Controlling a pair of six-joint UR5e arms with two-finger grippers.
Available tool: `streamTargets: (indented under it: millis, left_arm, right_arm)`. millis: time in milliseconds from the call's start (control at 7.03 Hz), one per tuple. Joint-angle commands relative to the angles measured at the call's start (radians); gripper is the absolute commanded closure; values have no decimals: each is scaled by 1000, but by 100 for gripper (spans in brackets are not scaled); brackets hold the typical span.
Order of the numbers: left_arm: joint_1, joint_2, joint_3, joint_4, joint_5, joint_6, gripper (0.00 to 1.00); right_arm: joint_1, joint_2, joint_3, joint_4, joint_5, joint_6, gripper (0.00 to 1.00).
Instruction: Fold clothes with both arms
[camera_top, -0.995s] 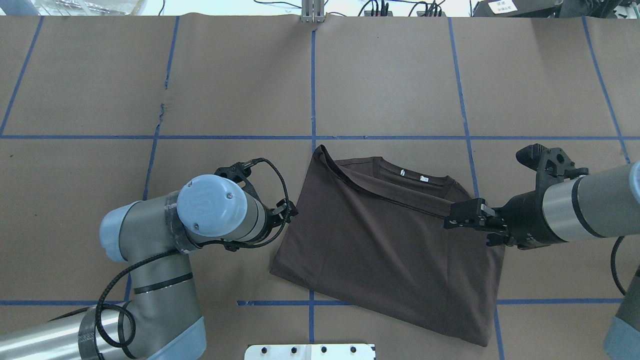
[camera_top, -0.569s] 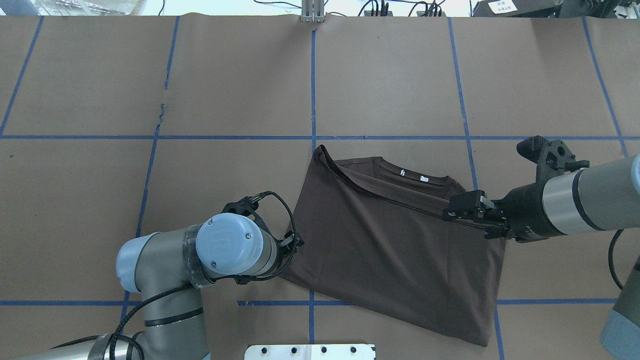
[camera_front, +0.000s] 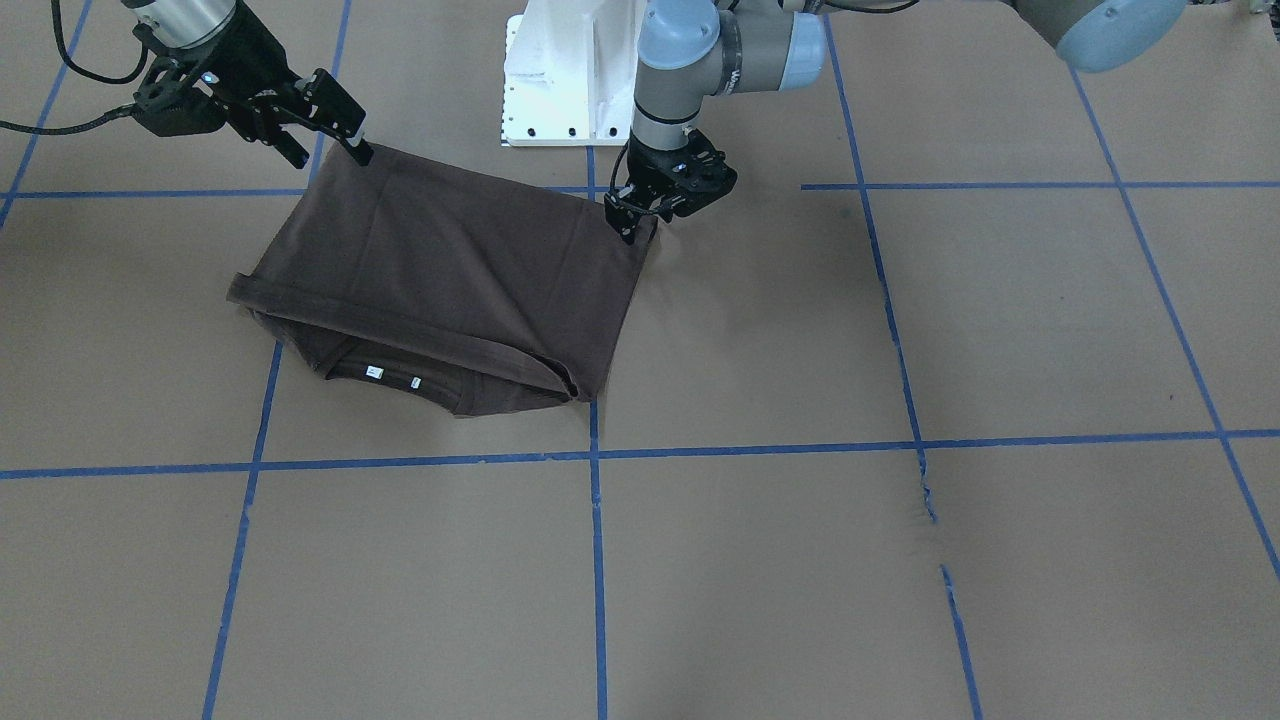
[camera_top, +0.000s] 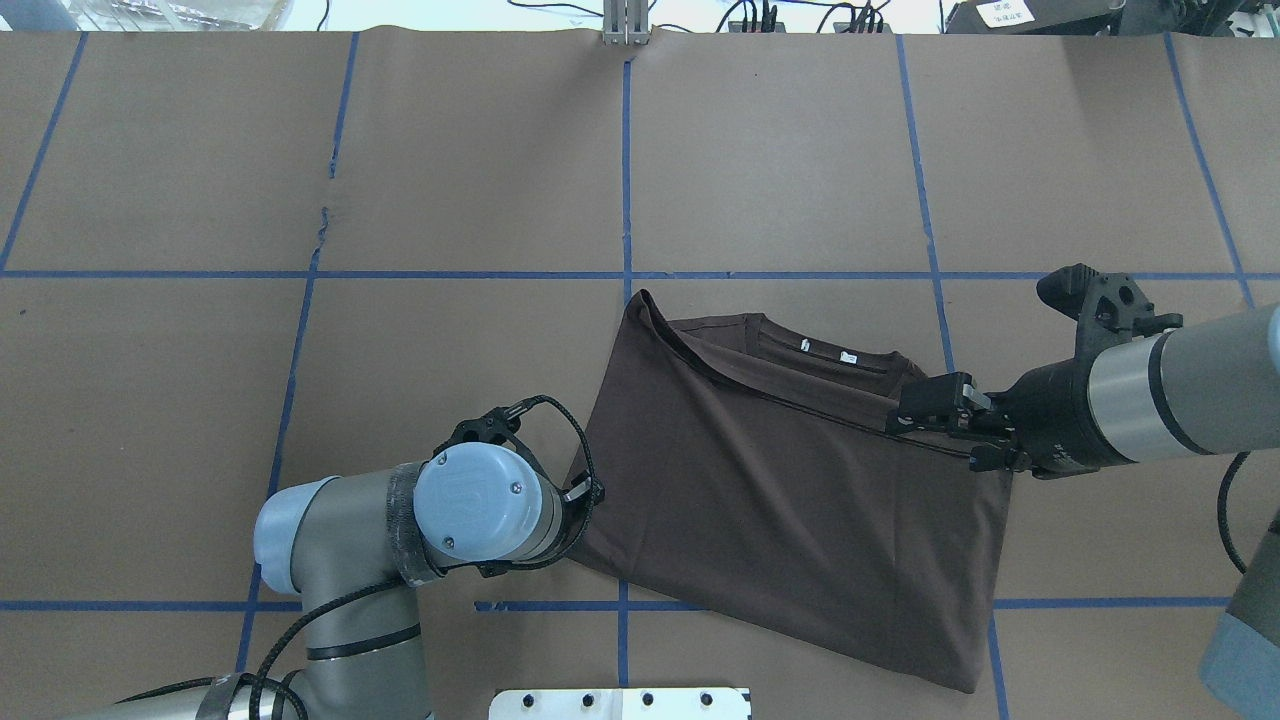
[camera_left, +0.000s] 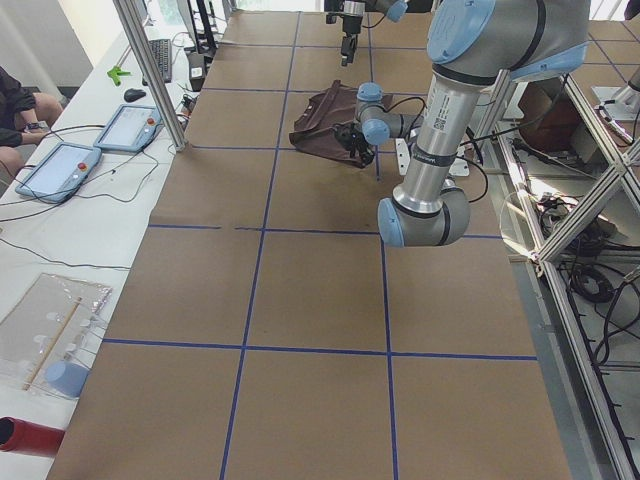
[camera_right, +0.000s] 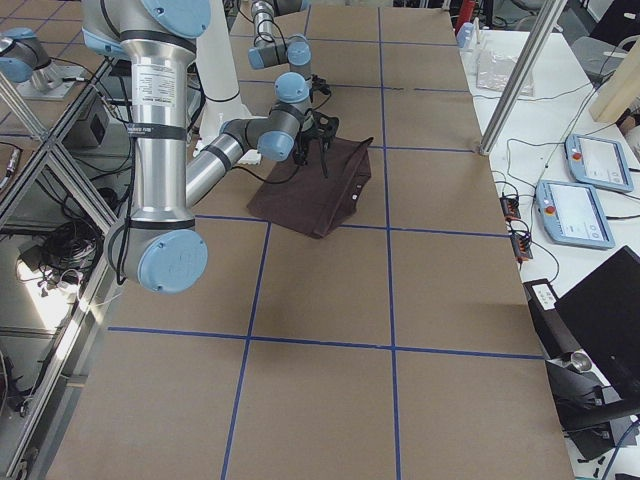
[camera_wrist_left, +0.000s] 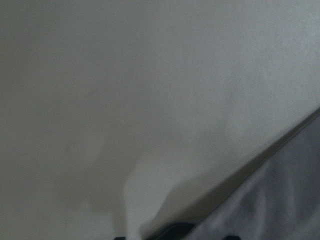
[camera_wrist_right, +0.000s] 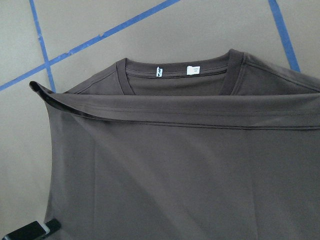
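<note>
While the white pedestal base sits at the near edge of the table, the dark brown T-shirt lies just beyond it on the brown paper table cover, a little to the robot's right of the centre tape line and skewed against the blue tape grid. It is folded over on itself, with a doubled hem running diagonally across its upper part and the ribbed collar peeking out on the far side, two small white neck tags showing inside it. The left gripper points down at the shirt's left edge, near its near-left corner; in the front-facing view its fingertips meet the cloth right at that corner, and they are still apart, closing on the fabric, though the wrist hides much of them from overhead. The left wrist camera gives only a blur of pale paper and a grey wedge of cloth. The right gripper comes in from the side, lying nearly level, and its jaws stand wide open above the folded hem at the shirt's right edge, the cloth folded in a straight line from there toward the far-left corner. Farther off, the far half of the table shows a small tear in the paper along one tape line. Beyond the table, in the side views, tablet-like pendants rest on a white bench.
</note>
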Motion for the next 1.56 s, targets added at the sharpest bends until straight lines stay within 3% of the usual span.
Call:
streamTargets:
  millis: [0, 427, 853, 1280, 1422]
  left_arm:
    - [-2, 0, 0, -1, 4, 13, 100]
    - [-29, 0, -17, 2, -5, 17, 100]
    - [-156, 2, -4, 26, -7, 116, 100]
    - [-360, -36, 155, -4, -5, 351, 100]
    - [-414, -87, 273, -80, -1, 432, 100]
  right_arm:
    - [3, -1, 1, 0, 2, -1, 0]
    - [6, -6, 1, -2, 3, 0, 0]
    - [7, -6, 0, -2, 2, 0, 0]
    - [12, 2, 0, -3, -1, 0, 0]
    - [13, 3, -2, -3, -1, 0, 0]
